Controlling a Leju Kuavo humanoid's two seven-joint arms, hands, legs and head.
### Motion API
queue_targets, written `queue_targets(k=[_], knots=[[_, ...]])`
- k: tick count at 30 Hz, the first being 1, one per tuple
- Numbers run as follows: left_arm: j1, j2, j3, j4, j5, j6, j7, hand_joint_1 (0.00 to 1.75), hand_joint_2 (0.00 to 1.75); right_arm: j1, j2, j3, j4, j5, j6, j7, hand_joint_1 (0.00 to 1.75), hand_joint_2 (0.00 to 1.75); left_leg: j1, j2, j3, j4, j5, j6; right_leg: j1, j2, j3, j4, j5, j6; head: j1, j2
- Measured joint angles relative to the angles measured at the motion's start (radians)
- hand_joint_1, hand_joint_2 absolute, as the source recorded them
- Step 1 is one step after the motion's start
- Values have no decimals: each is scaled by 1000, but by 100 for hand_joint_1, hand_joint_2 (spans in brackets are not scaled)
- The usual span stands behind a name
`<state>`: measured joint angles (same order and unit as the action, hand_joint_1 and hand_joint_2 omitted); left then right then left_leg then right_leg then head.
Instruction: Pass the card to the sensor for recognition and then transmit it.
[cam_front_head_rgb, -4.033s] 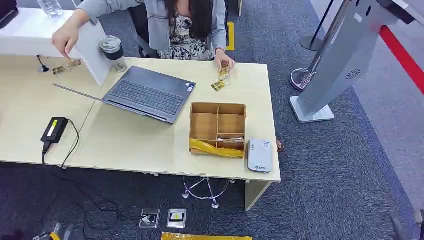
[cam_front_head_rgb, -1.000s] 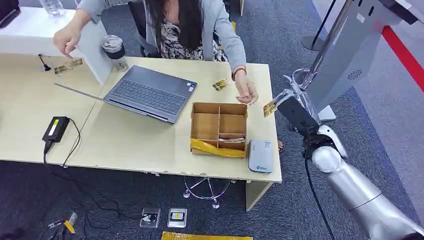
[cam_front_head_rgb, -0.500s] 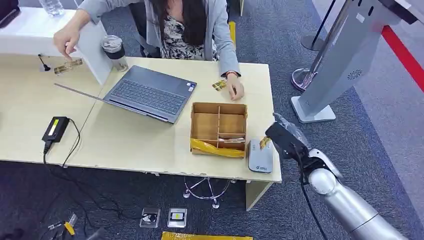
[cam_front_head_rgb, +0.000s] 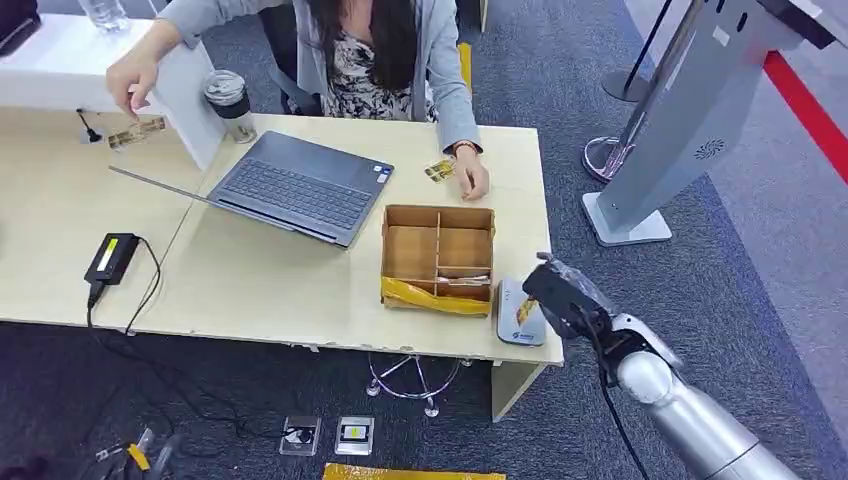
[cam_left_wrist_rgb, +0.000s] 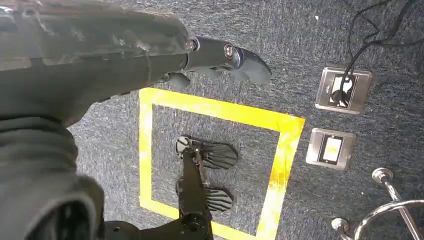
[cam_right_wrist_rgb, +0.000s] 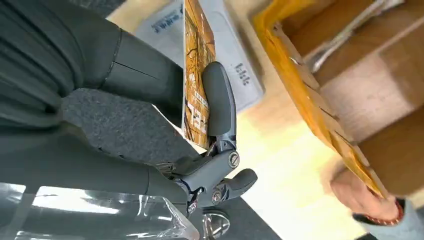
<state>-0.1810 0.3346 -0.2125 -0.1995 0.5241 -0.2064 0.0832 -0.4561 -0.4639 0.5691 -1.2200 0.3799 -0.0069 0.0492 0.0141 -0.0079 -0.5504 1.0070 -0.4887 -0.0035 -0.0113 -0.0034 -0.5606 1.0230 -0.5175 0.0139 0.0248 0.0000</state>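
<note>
Right hand (cam_front_head_rgb: 553, 295) out over the desk's near right corner, pinching the card (cam_front_head_rgb: 523, 310) between thumb and a dark finger, card edge-on and hovering just above the white sensor (cam_front_head_rgb: 513, 322). Up close from the right wrist: card (cam_right_wrist_rgb: 196, 75) clamped flat against the thumb, orange printed face showing, grey-white sensor (cam_right_wrist_rgb: 235, 60) right behind it, contact between the two impossible to call. Sitting just beside the sensor, a cardboard divider box (cam_front_head_rgb: 437, 258) with a yellow strip along its near wall, a thin pale item lying in one near compartment. Further back, an open laptop (cam_front_head_rgb: 298, 187), a lidded cup (cam_front_head_rgb: 228, 103), a black power brick (cam_front_head_rgb: 110, 258) with its cable trailing off the desk edge. Across the desk (cam_front_head_rgb: 260, 290), a person (cam_front_head_rgb: 380, 55) in a grey jacket, one hand (cam_front_head_rgb: 472, 183) resting by another card (cam_front_head_rgb: 438, 170), the other hand reaching toward the raised white counter. Left hand (cam_left_wrist_rgb: 220, 55) hanging low over grey carpet and a yellow taped square (cam_left_wrist_rgb: 220, 110), fingers open and nearly straight, holding nothing visible.
</note>
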Motion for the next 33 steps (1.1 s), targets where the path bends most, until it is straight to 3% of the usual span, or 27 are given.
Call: queue_targets(k=[10,20,33], knots=[[-1,-5,0,0,0,8,0,0,0,27,0,0,-23,12,21,13,175,175,0,0,0,0,0,0,0,0,0,0,0,0,0,0],[-6,-6,-2,0,3,5,2,0,0,2,10,14,-21,58,107,43,175,175,0,0,0,0,0,0,0,0,0,0,0,0,0,0],[-14,-14,-5,0,8,7,15,0,0,-141,79,41,76,119,104,-27,175,175,0,0,0,0,0,0,0,0,0,0,0,0,0,0]])
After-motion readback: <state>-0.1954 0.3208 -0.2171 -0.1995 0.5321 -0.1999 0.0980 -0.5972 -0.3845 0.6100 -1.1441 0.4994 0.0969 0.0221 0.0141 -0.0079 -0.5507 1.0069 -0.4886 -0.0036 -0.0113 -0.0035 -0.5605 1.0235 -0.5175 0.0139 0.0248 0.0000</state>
